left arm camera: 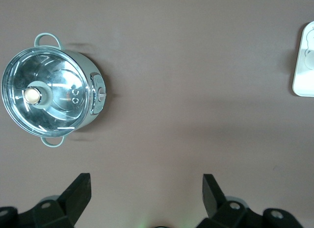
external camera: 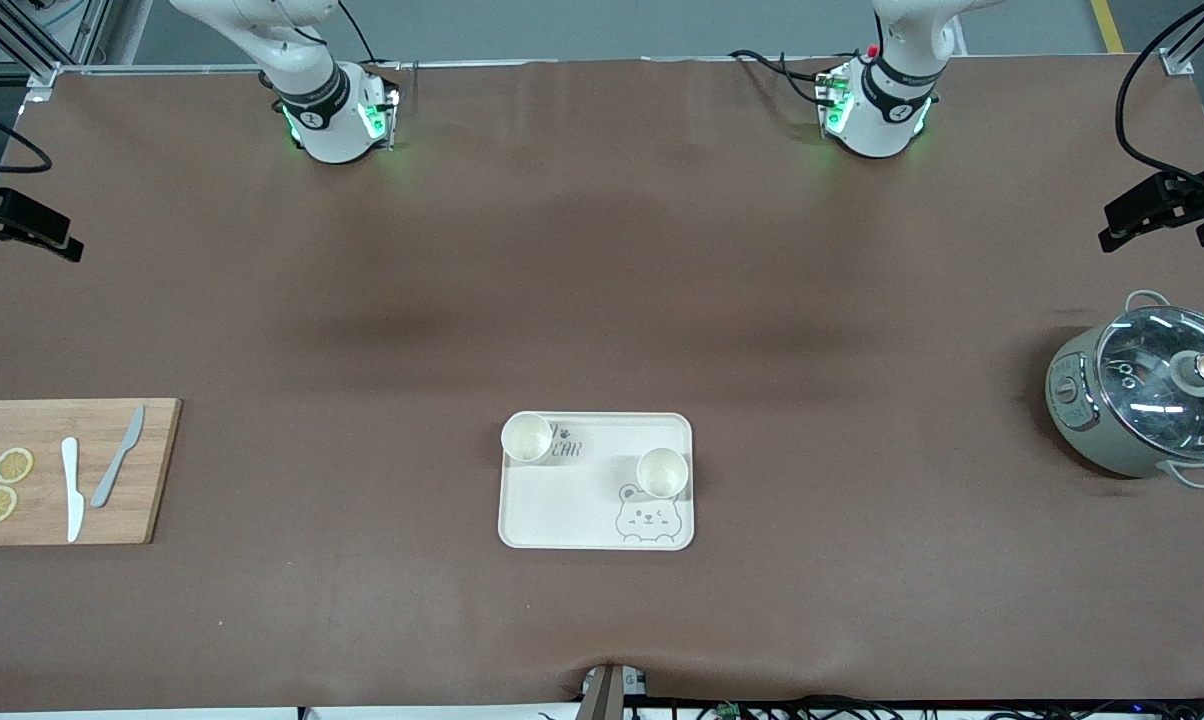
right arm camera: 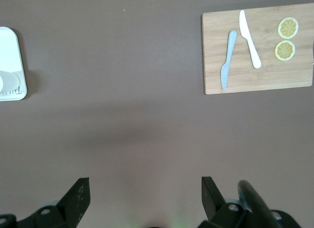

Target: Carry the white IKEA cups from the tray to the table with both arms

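Observation:
Two white IKEA cups stand upright on the cream bear tray (external camera: 562, 515). One cup (external camera: 527, 438) is at the tray's corner toward the right arm's end, the other (external camera: 661, 472) is just above the bear drawing. Both arms are raised, and their bases (external camera: 332, 115) (external camera: 877, 105) and grippers show in the front view. My left gripper (left arm camera: 146, 181) is open and empty, high over bare table between the pot and the tray's edge (left arm camera: 305, 71). My right gripper (right arm camera: 144, 185) is open and empty, high over bare table between the cutting board and the tray (right arm camera: 11, 51).
A wooden cutting board (external camera: 152, 470) with two knives and two lemon slices lies at the right arm's end. A grey pot with a glass lid (external camera: 1152, 400) stands at the left arm's end. My black grippers hang over both table ends.

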Robot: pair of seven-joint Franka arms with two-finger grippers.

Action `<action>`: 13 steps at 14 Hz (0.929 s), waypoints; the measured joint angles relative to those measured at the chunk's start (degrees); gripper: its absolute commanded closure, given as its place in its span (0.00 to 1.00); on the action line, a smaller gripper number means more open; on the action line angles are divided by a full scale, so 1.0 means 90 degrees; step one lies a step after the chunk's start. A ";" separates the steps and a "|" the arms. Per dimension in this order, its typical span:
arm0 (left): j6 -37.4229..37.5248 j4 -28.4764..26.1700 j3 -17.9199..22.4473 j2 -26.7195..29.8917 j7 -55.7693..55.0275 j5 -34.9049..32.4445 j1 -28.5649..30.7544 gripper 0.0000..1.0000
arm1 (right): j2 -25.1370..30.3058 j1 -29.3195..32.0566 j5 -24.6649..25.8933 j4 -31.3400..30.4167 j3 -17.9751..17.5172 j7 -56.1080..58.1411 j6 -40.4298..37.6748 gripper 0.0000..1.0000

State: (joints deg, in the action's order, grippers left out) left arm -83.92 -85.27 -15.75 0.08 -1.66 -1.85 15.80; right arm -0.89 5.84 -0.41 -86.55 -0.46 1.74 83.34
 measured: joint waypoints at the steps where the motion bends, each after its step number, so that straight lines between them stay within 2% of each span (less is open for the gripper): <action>1: 0.0002 0.0004 0.0002 -0.0034 0.0000 0.0002 0.0003 0.00 | -0.0066 -0.0001 -0.0001 0.0000 -0.0007 0.0005 0.0018 0.00; 8: -0.0437 -0.0011 -0.0052 -0.1071 -0.0194 0.0623 -0.0081 0.00 | -0.0536 -0.0360 0.0104 0.0010 -0.0056 0.0060 0.0491 0.00; 13: -0.0713 -0.0013 -0.0062 -0.1662 -0.0521 0.0599 -0.0400 0.00 | -0.0764 -0.0421 0.0099 0.0001 -0.0059 0.0060 0.0562 0.00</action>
State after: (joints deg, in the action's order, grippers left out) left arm -90.33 -85.40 -16.32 -14.88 -6.35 3.54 12.20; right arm -7.76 2.05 0.49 -86.54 -0.99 2.28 88.40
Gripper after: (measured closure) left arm 0.000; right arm 0.000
